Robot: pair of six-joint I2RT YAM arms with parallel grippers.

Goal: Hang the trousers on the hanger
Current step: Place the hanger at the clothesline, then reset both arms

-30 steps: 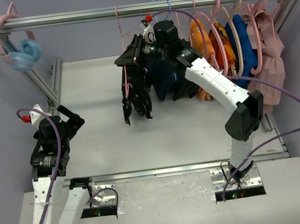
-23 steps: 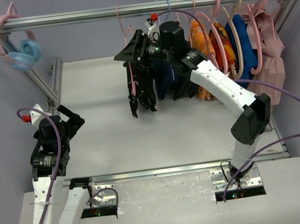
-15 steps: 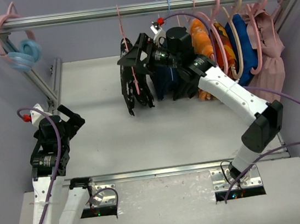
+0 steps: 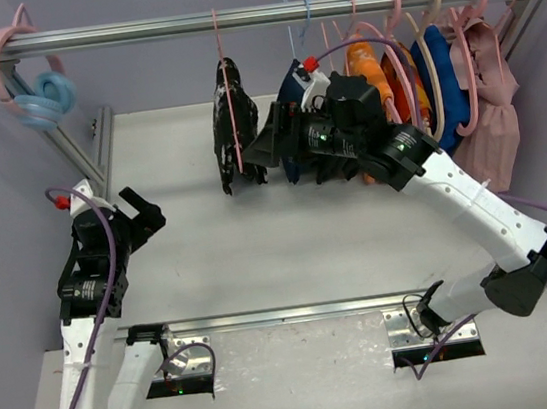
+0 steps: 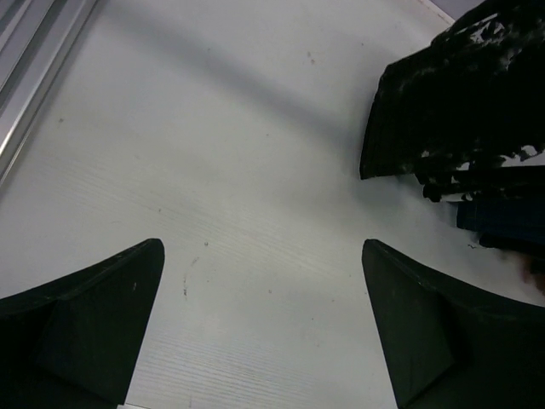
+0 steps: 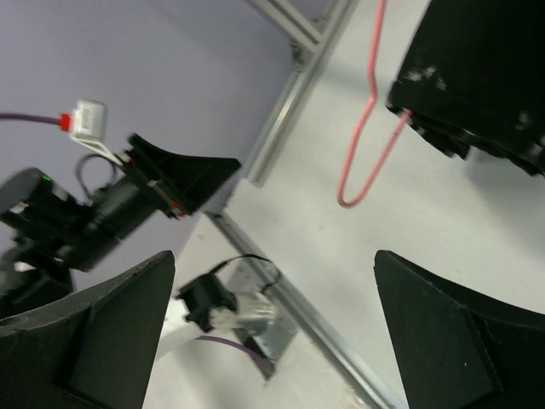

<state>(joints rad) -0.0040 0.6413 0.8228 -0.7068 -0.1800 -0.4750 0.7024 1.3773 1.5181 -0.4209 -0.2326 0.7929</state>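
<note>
The trousers [image 4: 232, 134] hang draped on the thin pink hanger [image 4: 218, 40] just to the left of the right gripper [image 4: 263, 143], whose fingers are spread wide with nothing between them; the left gripper [image 4: 140, 214], likewise spread and empty, sits well apart, low over the bench [image 4: 191, 266]. With the open fingers so near, a careless retreat could catch the fabric or knock the wire, and a swinging hanger might let the soft trousers slide off or its slim hook jump the rail [image 4: 130, 30]
</note>
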